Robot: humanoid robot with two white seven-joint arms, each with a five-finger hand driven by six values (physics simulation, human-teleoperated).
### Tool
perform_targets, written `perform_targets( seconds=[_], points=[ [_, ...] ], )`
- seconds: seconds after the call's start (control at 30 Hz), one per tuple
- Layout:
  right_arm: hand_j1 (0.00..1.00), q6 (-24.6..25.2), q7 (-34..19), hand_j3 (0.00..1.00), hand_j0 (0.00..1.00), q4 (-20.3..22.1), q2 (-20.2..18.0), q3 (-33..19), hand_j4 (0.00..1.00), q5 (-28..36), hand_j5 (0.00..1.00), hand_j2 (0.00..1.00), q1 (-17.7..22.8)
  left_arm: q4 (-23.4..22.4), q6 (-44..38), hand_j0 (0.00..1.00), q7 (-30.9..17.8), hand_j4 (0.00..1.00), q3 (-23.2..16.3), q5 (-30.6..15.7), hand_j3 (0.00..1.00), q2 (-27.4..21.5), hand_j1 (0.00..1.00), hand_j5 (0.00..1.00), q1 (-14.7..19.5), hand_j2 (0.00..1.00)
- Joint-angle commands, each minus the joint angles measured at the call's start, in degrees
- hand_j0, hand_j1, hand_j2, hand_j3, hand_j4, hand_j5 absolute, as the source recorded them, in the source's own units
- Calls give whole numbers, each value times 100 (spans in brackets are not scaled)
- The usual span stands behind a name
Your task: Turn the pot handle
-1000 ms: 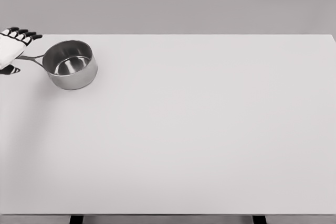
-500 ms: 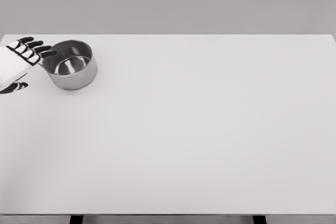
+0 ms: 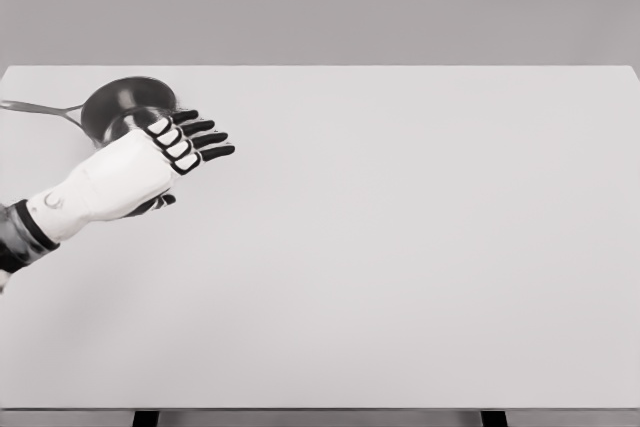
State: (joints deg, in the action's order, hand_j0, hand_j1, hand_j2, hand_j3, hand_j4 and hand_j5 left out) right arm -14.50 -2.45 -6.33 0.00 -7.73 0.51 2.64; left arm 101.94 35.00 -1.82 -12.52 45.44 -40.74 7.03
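Nearest to us, our left hand [image 3: 135, 172] reaches in from the lower left over the white desk [image 3: 400, 247], its dark-tipped fingers [image 3: 200, 139] stretched out straight and slightly fanned, holding nothing. Just behind it, partly covered by those fingers, we see the steel pot [image 3: 125, 107] sitting at the desk's far left corner. Its thin handle [image 3: 40, 108] points left toward the desk's edge, clear of our hand.
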Motion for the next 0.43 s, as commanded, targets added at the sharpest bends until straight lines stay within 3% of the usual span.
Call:
perform_targets(
  seconds=[0.0,0.4],
  points=[
    [100,8,-1,100,100,0,0,-1,100,2,100,100,0,10,0,100,-38,100,-260,0,100,171,100,100,0,100],
    [100,8,-1,100,100,0,0,-1,100,2,100,100,0,10,0,100,-73,100,-225,-9,100,233,100,100,9,100]
  ],
)
